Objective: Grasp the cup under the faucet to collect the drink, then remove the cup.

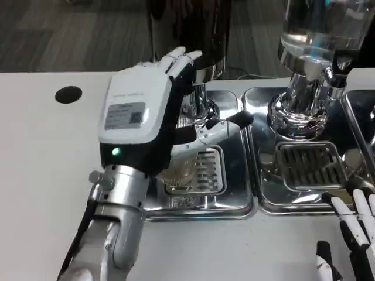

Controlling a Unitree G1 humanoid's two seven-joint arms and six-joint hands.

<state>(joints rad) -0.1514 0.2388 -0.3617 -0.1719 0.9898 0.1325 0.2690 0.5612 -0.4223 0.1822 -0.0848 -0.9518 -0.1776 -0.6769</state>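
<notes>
The white counter (35,152) runs across the whole scene, with a round black hole (68,94) set in it at the far left. Two shiny steel drip trays sit side by side on it: the left tray (234,202) with a slotted grate (205,170), the right tray (266,199) with its own grate (307,164). Behind the left tray stands a dark dispenser (199,29); behind the right one rises a clear dispenser (319,26) on a chrome base (299,111), with a small black-handled tap (338,73) at its side.

The left hand (143,114) is raised over the left tray, its white back facing up and a green light glowing near the wrist. Its fingers (179,58) reach toward the dispenser, the thumb stretched out to the right over the tray; whether it is gripping the cup I cannot tell, since the palm hides the contact.

The right hand (351,234) rests low at the front right corner of the counter, fingers apart and holding nothing.

The clear cup (181,167) stands on the left tray's grate under the faucet, mostly hidden behind the left hand.
</notes>
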